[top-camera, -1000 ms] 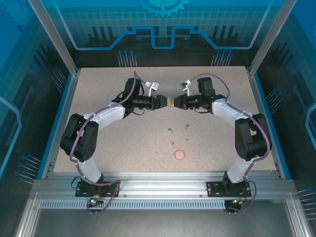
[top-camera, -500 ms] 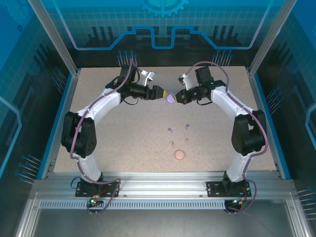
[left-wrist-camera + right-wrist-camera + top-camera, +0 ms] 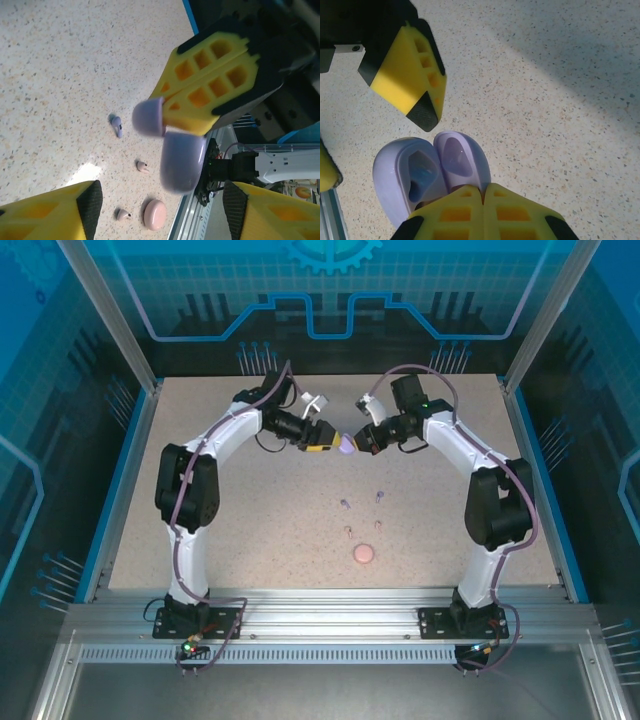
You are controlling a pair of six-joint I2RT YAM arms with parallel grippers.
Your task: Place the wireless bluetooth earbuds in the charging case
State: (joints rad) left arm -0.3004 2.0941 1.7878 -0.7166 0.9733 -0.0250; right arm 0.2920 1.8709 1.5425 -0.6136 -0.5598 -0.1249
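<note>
The right hand (image 3: 482,192), clamped on the charging case (image 3: 390,172), now holds it open; the left hand (image 3: 325,440) has let go, fingers apart, so the earbuds (image 3: 344,504) can go in.

The top camera looks down from above and behind the arm bases over the whole desk (image 3: 250,530), while both wrist cameras sit close behind their fingers (image 3: 465,210), sharing the open purple case (image 3: 182,160).

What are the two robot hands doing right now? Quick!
Left gripper: open, holding nothing.
Right gripper: closed, holding the opened purple charging case.
</note>
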